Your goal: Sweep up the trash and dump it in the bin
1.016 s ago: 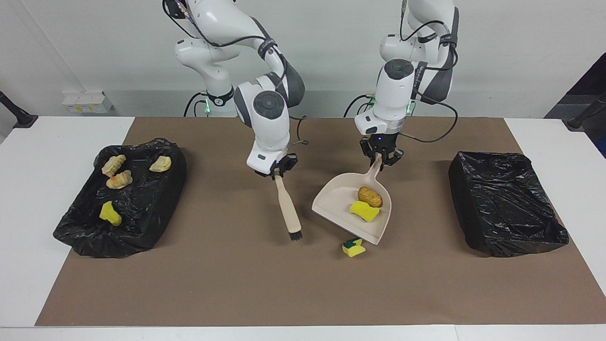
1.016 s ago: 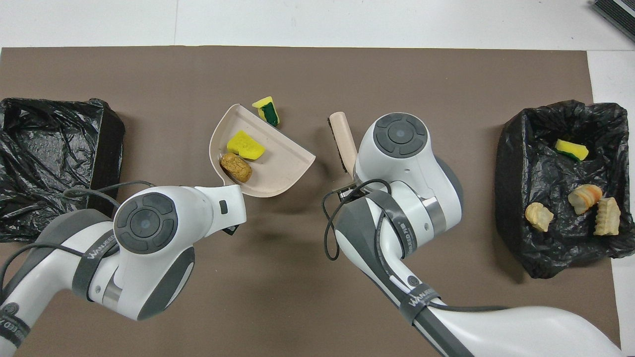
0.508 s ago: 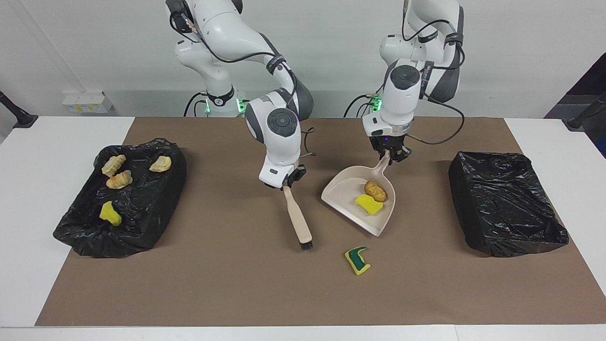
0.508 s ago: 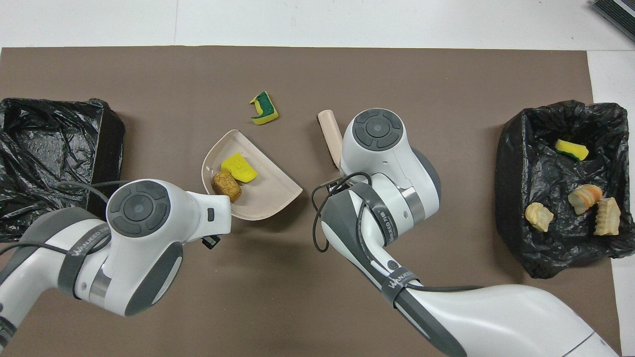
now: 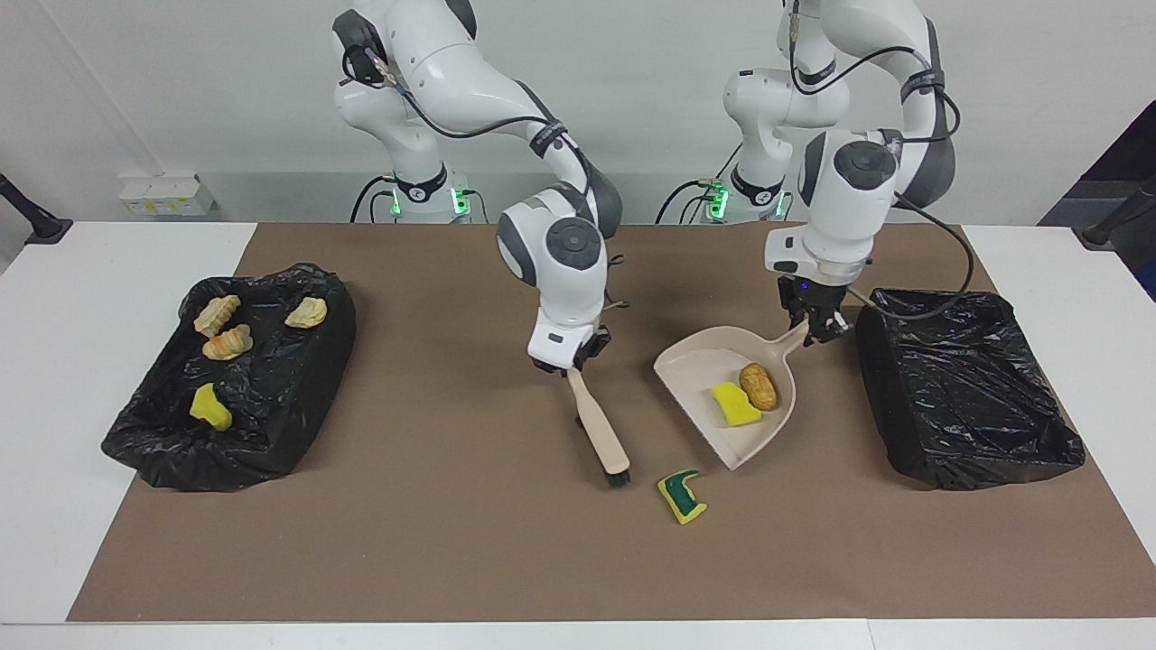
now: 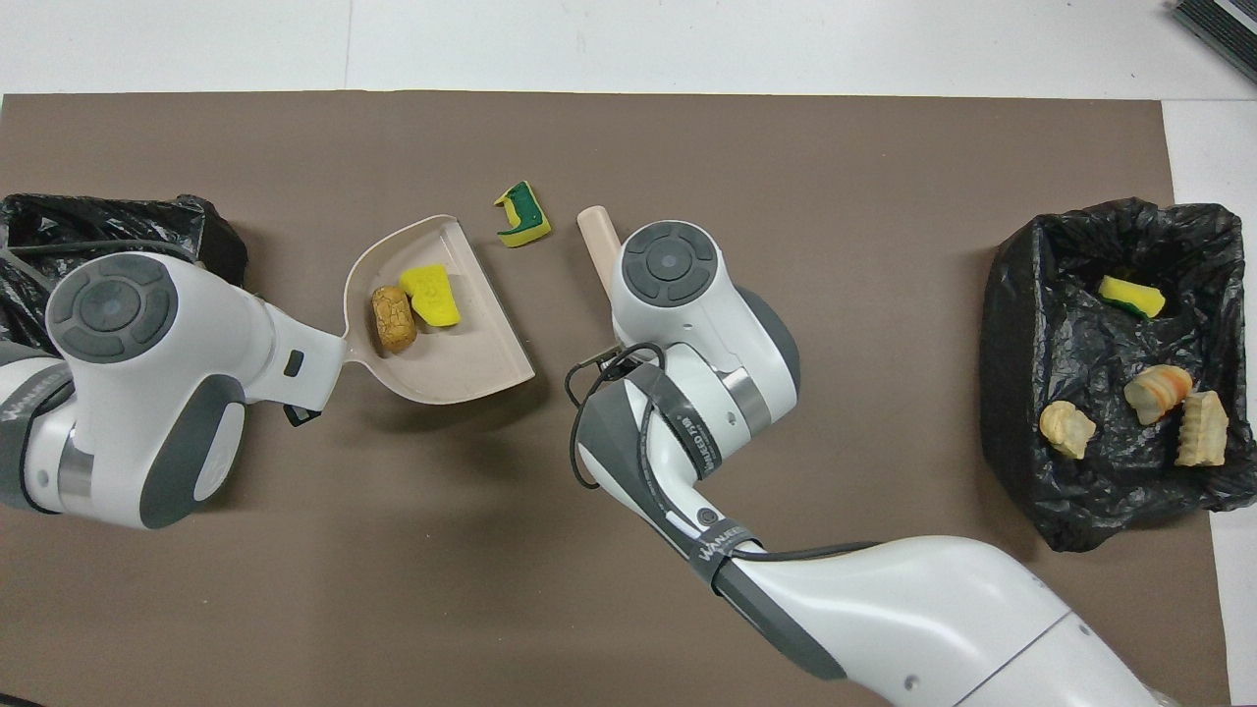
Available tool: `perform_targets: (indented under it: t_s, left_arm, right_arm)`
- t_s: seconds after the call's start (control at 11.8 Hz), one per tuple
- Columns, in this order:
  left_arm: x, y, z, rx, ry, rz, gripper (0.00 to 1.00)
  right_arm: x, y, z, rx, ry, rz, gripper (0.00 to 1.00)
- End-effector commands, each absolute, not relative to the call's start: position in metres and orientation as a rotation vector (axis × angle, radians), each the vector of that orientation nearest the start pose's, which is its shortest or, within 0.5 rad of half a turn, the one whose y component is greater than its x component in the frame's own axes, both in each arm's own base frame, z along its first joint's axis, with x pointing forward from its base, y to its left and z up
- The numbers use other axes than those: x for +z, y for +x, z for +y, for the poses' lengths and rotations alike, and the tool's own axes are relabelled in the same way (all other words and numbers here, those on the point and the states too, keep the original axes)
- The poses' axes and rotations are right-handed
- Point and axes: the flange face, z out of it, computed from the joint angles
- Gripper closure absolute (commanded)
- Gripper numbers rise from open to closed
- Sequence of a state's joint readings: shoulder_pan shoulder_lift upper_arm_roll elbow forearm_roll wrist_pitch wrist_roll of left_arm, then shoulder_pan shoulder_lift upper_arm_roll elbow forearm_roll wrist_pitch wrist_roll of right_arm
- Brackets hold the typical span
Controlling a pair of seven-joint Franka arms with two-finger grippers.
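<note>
My left gripper (image 5: 817,327) is shut on the handle of the beige dustpan (image 5: 695,370), held tilted just above the mat next to the empty black bin (image 5: 966,379) at the left arm's end. In the pan (image 6: 471,353) lie two pieces of trash, a yellow sponge (image 5: 736,403) (image 6: 432,295) and a brown chunk (image 5: 759,385) (image 6: 393,319). A green-backed sponge scrap (image 5: 682,496) (image 6: 520,213) lies on the mat, farther from the robots than the pan. My right gripper (image 5: 571,366) is shut on the brush (image 5: 601,429), whose bristles (image 5: 619,478) sit close beside that scrap.
A second black-lined bin (image 5: 262,388) (image 6: 1021,324) at the right arm's end holds a yellow sponge (image 5: 209,406) and three tan chunks. A brown mat (image 5: 433,542) covers the table's middle. In the overhead view my left arm hides much of the empty bin (image 6: 187,214).
My left gripper has carried the dustpan, with its sponge and chunk, toward the bin at the left arm's end and turned it. The right gripper brought the brush closer to the green-backed scrap.
</note>
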State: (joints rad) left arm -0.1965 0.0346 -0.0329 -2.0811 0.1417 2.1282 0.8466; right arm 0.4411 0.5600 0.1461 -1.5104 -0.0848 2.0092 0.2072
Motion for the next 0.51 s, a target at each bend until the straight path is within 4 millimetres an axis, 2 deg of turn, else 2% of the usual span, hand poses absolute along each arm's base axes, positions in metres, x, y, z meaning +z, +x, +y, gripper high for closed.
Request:
perform_targets:
  t_s: [0.0,0.17,0.25,0.42]
  left_arm:
    - [0.409,0.563,-0.109,0.006,-2.520,1.631,1.00]
    - [0.401,0.586,-0.109,-0.004,-2.526,1.624,1.00]
    - [0.401,0.596,-0.109,-0.015,-2.528,1.618,1.00]
    - [0.399,0.599,-0.110,-0.019,-2.525,1.618,1.00]
  right_arm:
    - [0.342,0.625,0.388,0.019,-3.108,-0.611,1.00]
    - [0.332,0.634,0.400,-0.007,-3.106,-0.624,1.00]
    - [0.334,0.637,0.402,-0.021,-3.133,-0.649,1.00]
    - [0.333,0.630,0.409,-0.003,-3.138,-0.675,1.00]
